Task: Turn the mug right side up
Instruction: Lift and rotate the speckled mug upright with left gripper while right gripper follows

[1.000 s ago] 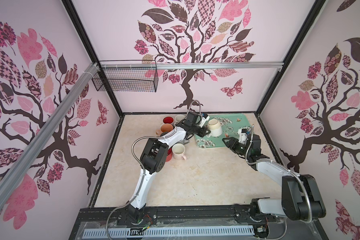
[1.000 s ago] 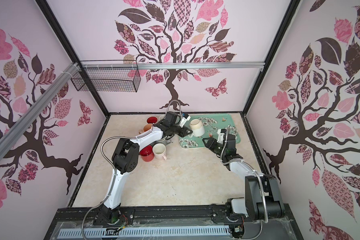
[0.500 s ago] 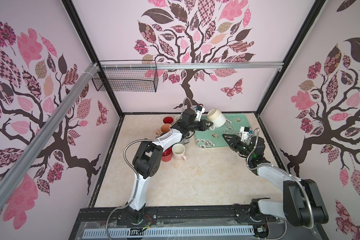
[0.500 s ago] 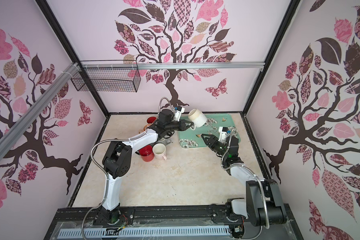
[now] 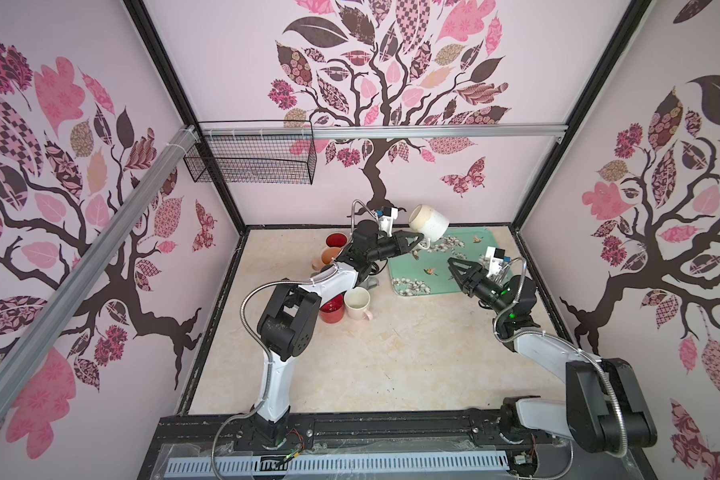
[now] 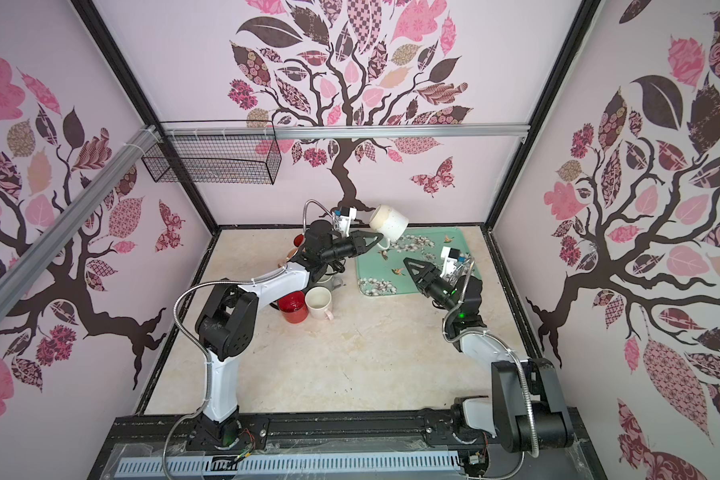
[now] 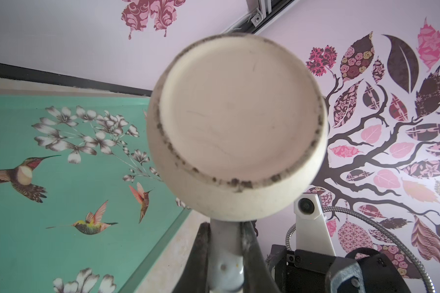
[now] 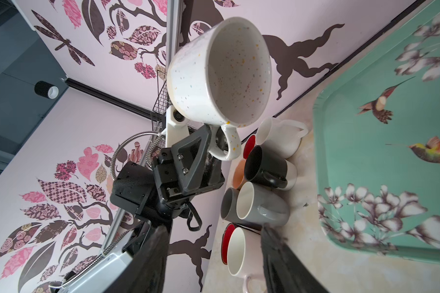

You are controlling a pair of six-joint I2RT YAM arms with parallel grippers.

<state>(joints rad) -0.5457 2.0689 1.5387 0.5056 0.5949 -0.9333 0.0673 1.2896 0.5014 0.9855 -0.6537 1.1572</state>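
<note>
Speckled cream mug (image 5: 429, 222) aloft, tipped on its side.
Left gripper (image 5: 417, 241) clamps the handle, holding it up by the tray (image 5: 466, 249)'s far corner. Seemingly half turned, not yet set down. Right gripper (image 5: 454, 268) gapes empty nearby.

white links (image 5: 276, 388), black joints (image 5: 288, 324), silver conduits (image 5: 244, 308)
</note>
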